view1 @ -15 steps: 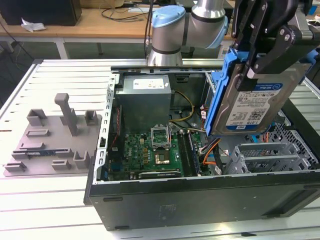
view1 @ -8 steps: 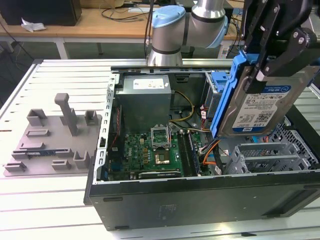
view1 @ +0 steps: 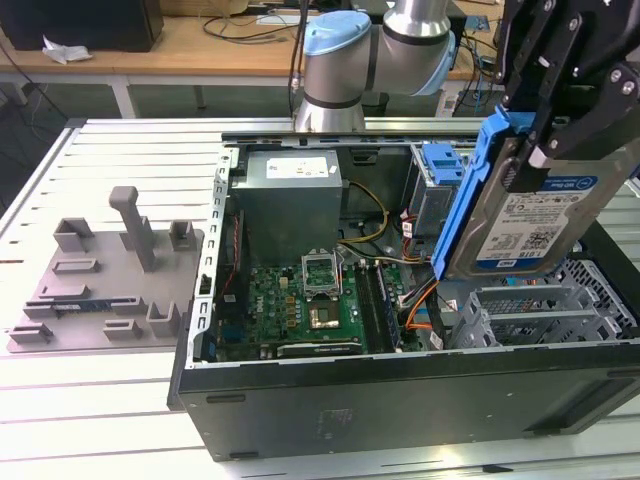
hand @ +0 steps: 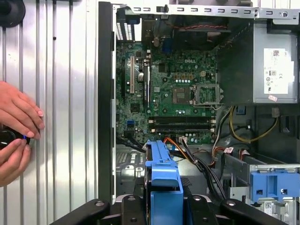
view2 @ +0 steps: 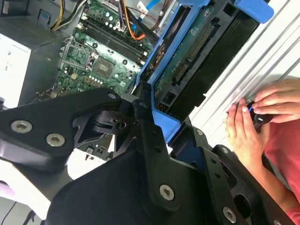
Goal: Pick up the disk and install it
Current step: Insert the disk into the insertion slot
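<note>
The disk, a silver-grey drive with a white-and-blue label in a bright blue bracket, hangs tilted over the drive cage at the exterior view's right end of the open computer case. My black gripper is shut on its upper part, clear of the cage. In the second wrist view the disk shows edge-on with its connector side, clamped by the gripper. In the first wrist view the blue bracket edge of the disk sticks out from the gripper above the case floor.
Inside the case lie the green motherboard, a grey power-supply box, loose cables and a blue plastic latch on a metal drive bay. A grey fixture plate sits on the table at the exterior view's left. A person's hands rest beside the case.
</note>
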You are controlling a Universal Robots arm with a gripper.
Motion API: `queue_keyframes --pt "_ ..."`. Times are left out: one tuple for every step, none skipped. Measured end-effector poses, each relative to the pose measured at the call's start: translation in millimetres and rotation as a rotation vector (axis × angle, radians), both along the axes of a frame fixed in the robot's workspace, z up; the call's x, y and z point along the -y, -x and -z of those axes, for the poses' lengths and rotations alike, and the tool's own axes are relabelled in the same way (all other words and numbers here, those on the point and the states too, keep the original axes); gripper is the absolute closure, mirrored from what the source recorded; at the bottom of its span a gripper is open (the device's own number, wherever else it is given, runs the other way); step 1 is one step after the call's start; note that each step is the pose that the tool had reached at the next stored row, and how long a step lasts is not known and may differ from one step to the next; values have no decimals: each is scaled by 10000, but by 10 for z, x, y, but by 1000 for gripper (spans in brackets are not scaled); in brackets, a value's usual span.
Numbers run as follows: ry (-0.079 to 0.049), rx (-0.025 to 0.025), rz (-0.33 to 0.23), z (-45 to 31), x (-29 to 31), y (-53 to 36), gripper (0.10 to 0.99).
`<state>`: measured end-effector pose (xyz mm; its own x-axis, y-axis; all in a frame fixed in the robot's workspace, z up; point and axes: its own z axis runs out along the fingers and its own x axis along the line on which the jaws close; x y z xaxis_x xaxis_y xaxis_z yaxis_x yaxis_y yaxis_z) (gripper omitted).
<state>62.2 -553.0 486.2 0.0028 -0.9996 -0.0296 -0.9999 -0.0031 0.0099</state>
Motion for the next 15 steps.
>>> queue_keyframes --pt "0 0 1 0 8 -25 718" --pt "1 0 1 0 14 -44 718" --pt "0 0 -1 0 19 -63 718" --pt "0 0 -1 0 23 -77 718" --pt "1 0 -1 0 29 -93 718" --pt "1 0 0 0 34 -107 718" --pt "0 0 0 1 41 -124 718" --pt "0 0 0 1 46 -142 718" --pt "1 0 0 1 55 -172 718" --pt "-1 0 0 2 60 -189 718" --pt "0 0 0 2 63 -205 718" --pt "0 0 -1 2 69 -235 718" --pt "-1 0 0 3 73 -254 718" --pt "-1 0 0 3 76 -275 718" --pt "0 1 0 3 79 -307 718"
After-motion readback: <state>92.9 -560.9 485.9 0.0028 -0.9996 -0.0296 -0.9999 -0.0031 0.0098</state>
